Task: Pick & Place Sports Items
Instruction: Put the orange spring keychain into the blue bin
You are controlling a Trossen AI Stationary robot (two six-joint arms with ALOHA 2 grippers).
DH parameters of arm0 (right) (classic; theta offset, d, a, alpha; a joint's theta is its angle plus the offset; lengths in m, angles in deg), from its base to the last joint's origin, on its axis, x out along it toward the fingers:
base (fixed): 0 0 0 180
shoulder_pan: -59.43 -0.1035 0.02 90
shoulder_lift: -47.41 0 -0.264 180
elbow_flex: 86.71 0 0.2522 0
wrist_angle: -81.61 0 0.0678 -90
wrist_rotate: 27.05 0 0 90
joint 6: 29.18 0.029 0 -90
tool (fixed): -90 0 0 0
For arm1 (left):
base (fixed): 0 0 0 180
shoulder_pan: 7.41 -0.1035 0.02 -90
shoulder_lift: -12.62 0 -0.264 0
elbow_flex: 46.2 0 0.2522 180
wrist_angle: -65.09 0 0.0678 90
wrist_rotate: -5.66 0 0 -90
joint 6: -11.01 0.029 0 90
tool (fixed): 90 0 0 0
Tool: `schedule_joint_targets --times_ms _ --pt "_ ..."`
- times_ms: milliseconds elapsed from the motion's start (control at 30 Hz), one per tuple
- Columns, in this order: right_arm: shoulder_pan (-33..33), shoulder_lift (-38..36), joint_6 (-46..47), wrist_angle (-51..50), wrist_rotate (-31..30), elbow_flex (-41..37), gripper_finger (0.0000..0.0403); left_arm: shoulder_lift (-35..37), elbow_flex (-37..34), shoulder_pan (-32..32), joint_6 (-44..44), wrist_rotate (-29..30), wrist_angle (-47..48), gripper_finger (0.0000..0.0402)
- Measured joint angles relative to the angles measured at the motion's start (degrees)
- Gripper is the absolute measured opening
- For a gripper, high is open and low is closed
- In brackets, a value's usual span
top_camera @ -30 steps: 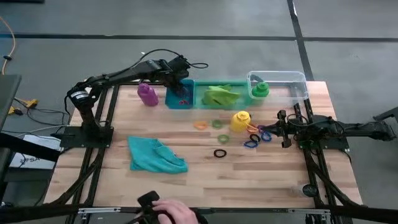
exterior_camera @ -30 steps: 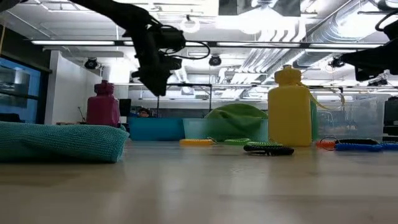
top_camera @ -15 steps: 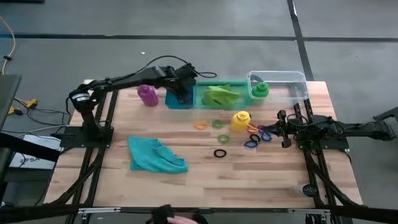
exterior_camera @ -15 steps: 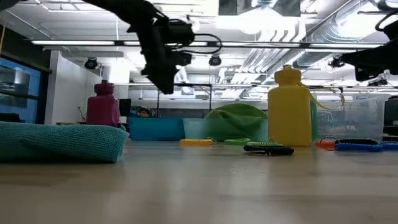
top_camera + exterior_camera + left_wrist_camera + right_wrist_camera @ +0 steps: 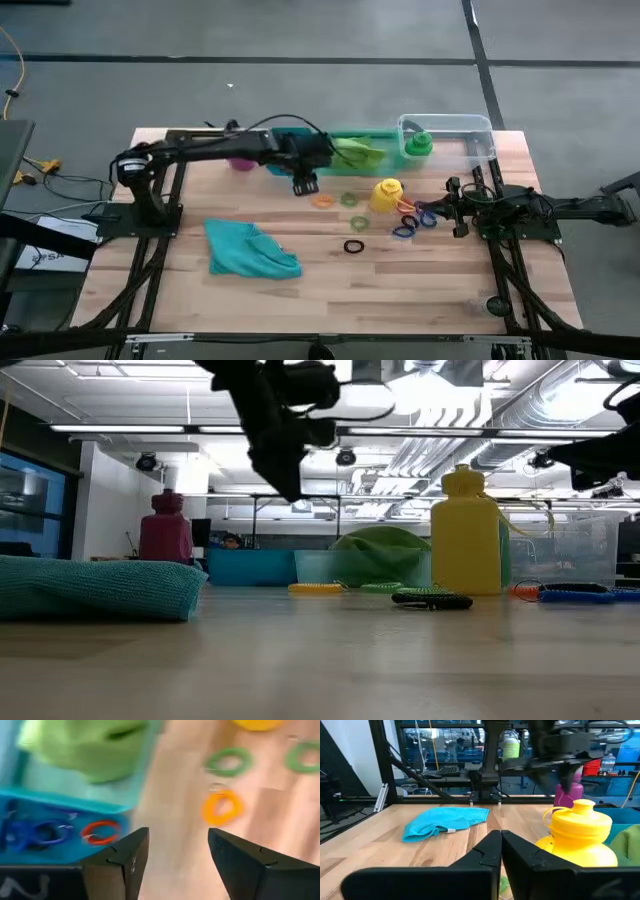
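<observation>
Just left of centre in the high view, your left gripper [image 5: 304, 184] hangs with fingers spread and empty near the orange ring [image 5: 322, 201] on the counter [image 5: 420, 285], so a hasty descent could nudge it aside or clip the blue bin [image 5: 283, 166].

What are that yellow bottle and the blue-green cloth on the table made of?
The yellow bottle looks like smooth, opaque moulded plastic with a faint sheen. The teal cloth seems a soft woven or knit fabric, perhaps microfibre: it lies crumpled in folds.
</observation>
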Motion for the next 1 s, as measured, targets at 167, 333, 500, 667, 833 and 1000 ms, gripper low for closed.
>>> schedule_joint_targets --times_ms 167,333,500,667,833,1000 --pt "0.0 0.0 0.0 0.0 0.0 0.0 0.0 0.0 -1.4 3.61 -1.84 -2.69 -0.03 0.0165" --pt "0.0 0.0 -0.02 0.0 0.0 0.0 0.0 0.0 -4.37 6.22 2.27 -2.76 -1.29 0.0165" --pt "0.0 0.02 -0.02 0.0 0.0 0.0 0.0 0.0 -8.34 7.36 11.96 -5.86 -5.56 0.0165" --pt "-0.01 0.0 0.0 0.0 0.01 0.0 0.0 0.0 -12.06 7.27 18.82 -9.4 -11.03 0.0165" --pt "0.0 0.0 0.0 0.0 0.0 0.0 0.0 0.0 -15.05 6.6 19.95 -9.8 -17.0 0.0165" --pt "-0.01 0.01 -0.01 0.0 0.0 0.0 0.0 0.0 -17.99 5.15 20.01 -12.55 -20.78 0.0165"
